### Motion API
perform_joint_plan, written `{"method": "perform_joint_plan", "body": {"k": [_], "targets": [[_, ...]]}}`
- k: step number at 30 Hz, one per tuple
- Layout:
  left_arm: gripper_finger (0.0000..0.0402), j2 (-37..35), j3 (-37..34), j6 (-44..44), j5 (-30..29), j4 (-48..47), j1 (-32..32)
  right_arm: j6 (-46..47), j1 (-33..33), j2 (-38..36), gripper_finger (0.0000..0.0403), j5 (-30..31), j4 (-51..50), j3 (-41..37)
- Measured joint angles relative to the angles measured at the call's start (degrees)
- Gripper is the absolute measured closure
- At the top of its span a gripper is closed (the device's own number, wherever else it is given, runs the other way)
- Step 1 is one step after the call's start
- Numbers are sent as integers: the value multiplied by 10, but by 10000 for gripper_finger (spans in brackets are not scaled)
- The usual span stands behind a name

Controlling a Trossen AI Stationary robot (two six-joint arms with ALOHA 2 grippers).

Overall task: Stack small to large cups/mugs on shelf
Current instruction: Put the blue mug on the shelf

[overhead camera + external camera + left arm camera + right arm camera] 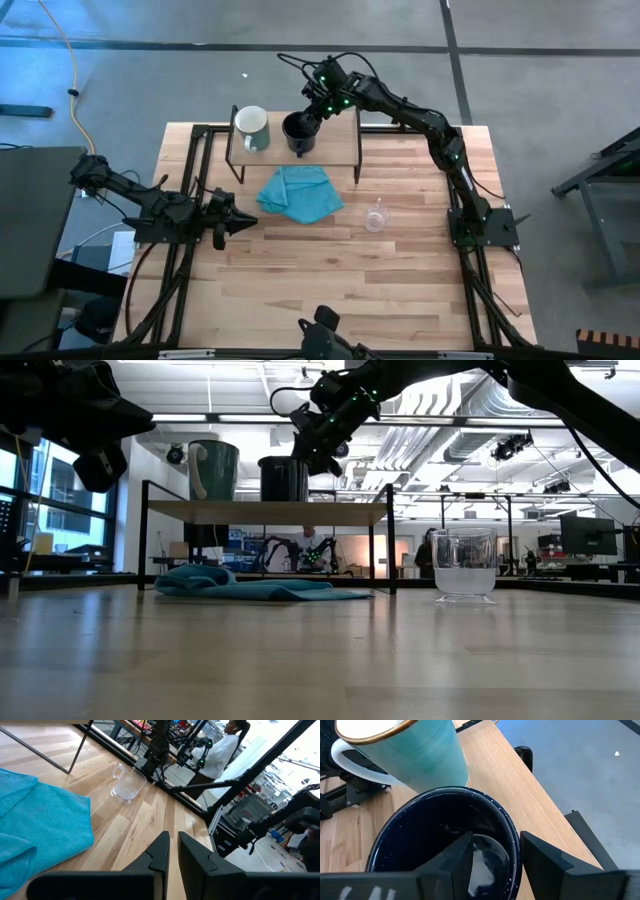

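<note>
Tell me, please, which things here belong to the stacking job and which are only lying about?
Job: pale mug and black mug on the shelf; clear glass cup on the table; right gripper part open astride the black mug's rim.
Lying about: blue cloth; idle left gripper.

Two dark jointed arms, green lights glowing on the right arm's wrist, black angular fingers.

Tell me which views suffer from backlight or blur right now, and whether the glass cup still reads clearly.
Low view: bright ceiling lights and windows behind turn the arms, the black mug and the shelf into near silhouettes; the glass cup stays sharp. Left wrist view: the glass cup is readable, the room beyond washed out. Right wrist view: the right gripper is soft-edged up close. High view: evenly lit.
</note>
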Motion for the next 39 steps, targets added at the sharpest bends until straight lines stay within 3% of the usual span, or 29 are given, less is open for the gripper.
{"method": "perform_joint_plan", "body": {"k": [39], "targets": [[376,0,0,0,-2,0,0,-19,-10,-1,249,-24,-16,0]]}}
